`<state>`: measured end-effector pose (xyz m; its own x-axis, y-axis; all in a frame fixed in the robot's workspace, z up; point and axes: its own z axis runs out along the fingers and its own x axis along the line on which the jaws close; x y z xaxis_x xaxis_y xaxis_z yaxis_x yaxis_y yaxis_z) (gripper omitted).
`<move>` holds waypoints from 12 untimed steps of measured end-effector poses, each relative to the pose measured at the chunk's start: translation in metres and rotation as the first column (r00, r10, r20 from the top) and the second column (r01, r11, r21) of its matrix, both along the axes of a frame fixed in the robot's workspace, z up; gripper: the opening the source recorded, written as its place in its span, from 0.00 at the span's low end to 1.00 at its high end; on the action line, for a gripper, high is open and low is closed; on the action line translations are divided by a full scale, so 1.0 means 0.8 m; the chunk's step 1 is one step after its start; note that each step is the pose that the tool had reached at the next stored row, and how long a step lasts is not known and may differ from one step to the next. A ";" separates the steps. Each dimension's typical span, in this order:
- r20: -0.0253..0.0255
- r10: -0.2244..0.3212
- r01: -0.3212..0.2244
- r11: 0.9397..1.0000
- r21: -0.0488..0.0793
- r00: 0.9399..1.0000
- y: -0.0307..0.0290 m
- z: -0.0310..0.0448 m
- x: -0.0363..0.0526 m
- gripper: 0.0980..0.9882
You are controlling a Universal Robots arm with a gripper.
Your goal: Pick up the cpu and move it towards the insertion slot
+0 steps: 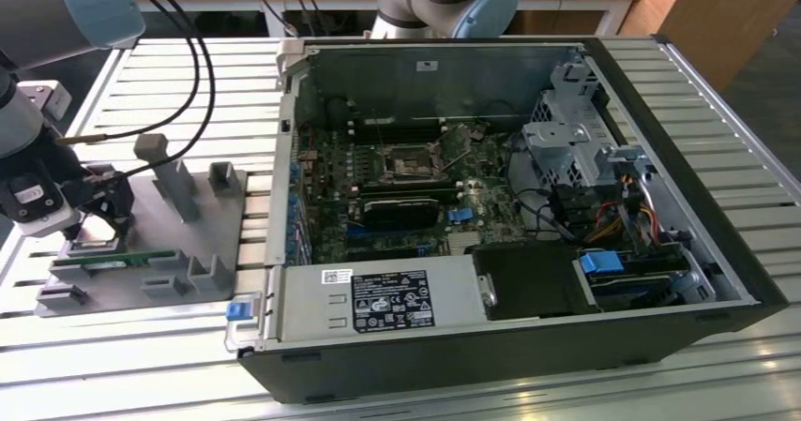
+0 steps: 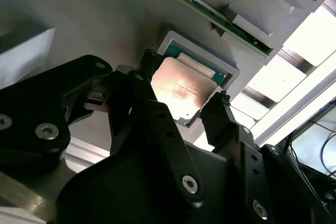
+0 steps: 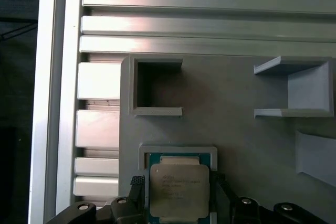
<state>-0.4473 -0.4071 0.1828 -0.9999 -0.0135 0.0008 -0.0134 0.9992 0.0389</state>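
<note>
Sitting in a shallow square pocket (image 3: 178, 150) of the grey holder tray (image 1: 188, 224), the cpu (image 3: 179, 190) faces up with its pale metal lid showing. In the first wrist view I look straight down on it and see a strip of its green edge at the pocket's far side. The second wrist view comes in at a slant and shows the gripper (image 2: 186, 81) better. Its two black fingers (image 2: 220, 116) stand on opposite sides of the cpu, spread wide, tips beside its edges. From what I see they do not have hold of it yet. It has not left the pocket floor.

That slanted view also shows a green memory stick (image 2: 199, 6) lying in a groove just beside the pocket. The exterior view gives me what the wrist cameras lack. The arm (image 1: 25, 149) reaches down steeply at that view's left, wrist nearly vertical over the tray, cables (image 1: 201, 74) looping above. The insertion slot (image 1: 410, 163) lies well apart, inside the open computer case (image 1: 701, 205) on the motherboard (image 1: 328, 205). Tray and case both rest on the slatted metal table (image 1: 150, 346).
</note>
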 end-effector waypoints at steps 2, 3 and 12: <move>0.000 0.000 0.000 1.000 0.000 1.000 0.0000 -0.0001 0.000 0.59; 0.000 0.000 0.000 1.000 0.001 1.000 0.0000 -0.0001 0.000 0.59; 0.000 0.000 0.000 1.000 0.001 1.000 0.0000 0.0043 0.000 0.50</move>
<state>-0.4473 -0.4071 0.1863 -0.9999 -0.0134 0.0007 -0.0134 0.9991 0.0398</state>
